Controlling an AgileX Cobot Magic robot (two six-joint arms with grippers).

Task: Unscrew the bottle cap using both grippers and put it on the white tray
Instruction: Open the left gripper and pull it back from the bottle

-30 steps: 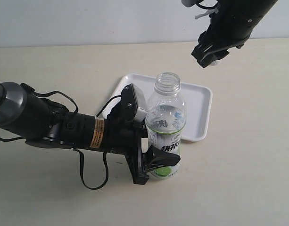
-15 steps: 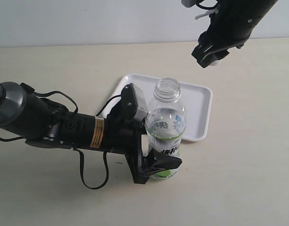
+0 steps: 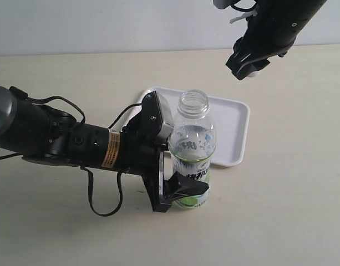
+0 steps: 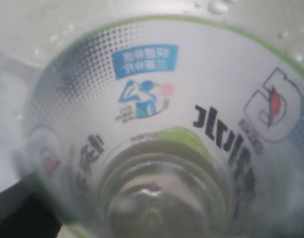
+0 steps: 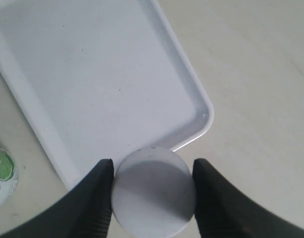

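Because the right tool (image 5: 153, 196) pinches the cap (image 5: 152, 188) between its two black sides, the cap is off the bottle (image 3: 193, 145). The cap hangs over one edge of the white tray (image 5: 92, 74), not on it yet, so setting it down is what is left. The left tool (image 3: 179, 191) is pressed around the low part of the bottle, which stands open on the tabletop (image 3: 292, 183) just beside the tray. The left wrist view is blurry, so I cannot tell how tight that hold is.
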